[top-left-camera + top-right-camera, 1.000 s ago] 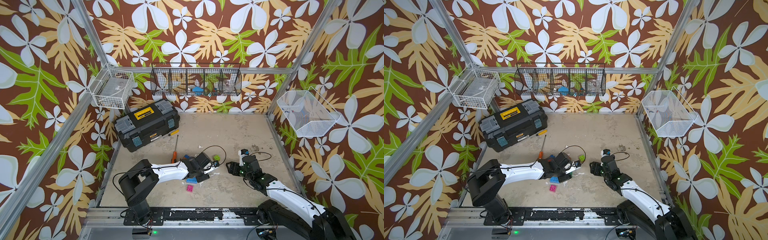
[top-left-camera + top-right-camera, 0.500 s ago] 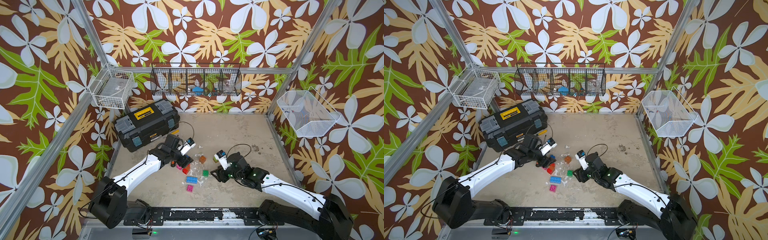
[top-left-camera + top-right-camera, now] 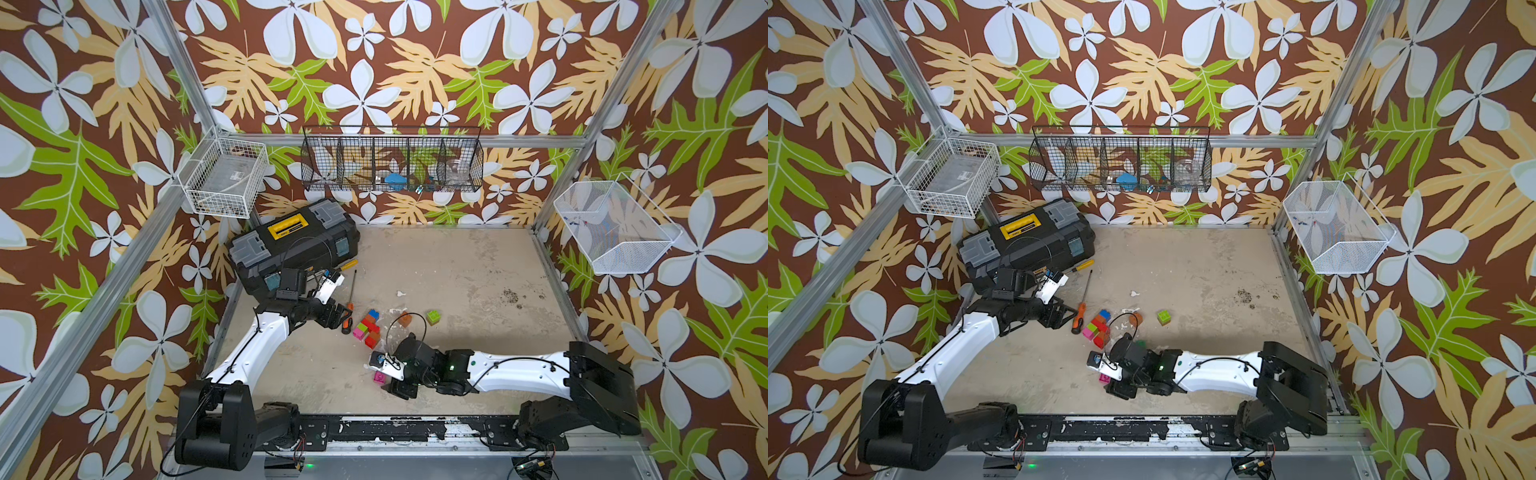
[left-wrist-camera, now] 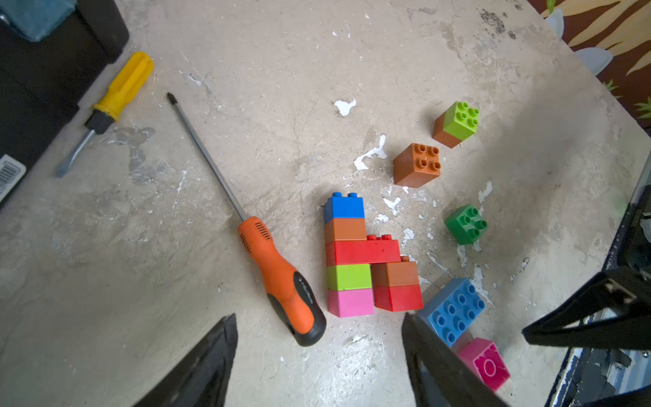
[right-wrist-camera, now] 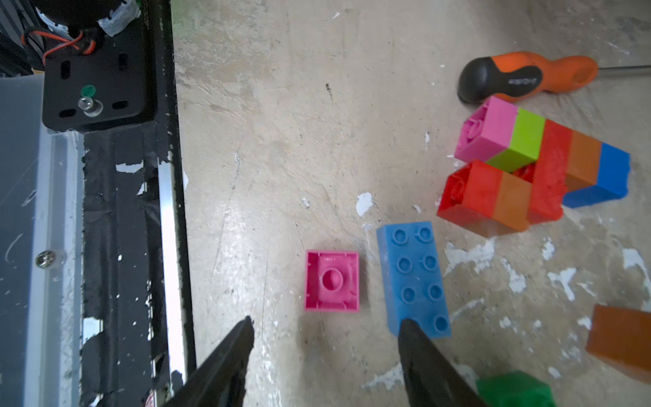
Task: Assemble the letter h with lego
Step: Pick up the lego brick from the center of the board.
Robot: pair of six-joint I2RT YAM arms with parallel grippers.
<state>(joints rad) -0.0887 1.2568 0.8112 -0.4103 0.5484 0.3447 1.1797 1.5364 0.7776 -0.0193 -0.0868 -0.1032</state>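
The letter h (image 4: 366, 260) is found lying flat on the counter (image 4: 176, 246), a pink, lime, red, orange and blue column with a short orange-and-red leg joined through the long red brick; the orange-handled screwdriver (image 4: 281, 278) lies just beside its pink end. The left pincer (image 4: 318, 317) is held spread and empty above that gap. A descent here is judged likely to knock the handle into the h, and the leg, carried by one brick only, could be snapped off. The right pincer (image 5: 326, 319) is also spread, with nothing pinched, over an upturned pink brick (image 5: 331, 282); one finger stands at the end of the long blue brick (image 5: 414, 278). If closed as placed, the blue brick could be shoved or the pink one caught askew; the pink brick lies hollow side up and would need turning before pressing. The two arms are close, so contact between them is a risk. Loose lego lies near: an orange cube (image 4: 417, 164), a lime-on-orange pair (image 4: 456, 123), a dark green cube (image 4: 466, 223). Containers: the toolbox (image 3: 295, 245) is shut, contents unseen; the black mesh rack (image 3: 392, 164) holds a blue object (image 3: 395, 179) and clear items; the left white basket (image 3: 226, 178) holds something pale and flat; in the right white basket (image 3: 615, 226) only small bits are seen, too small to name.
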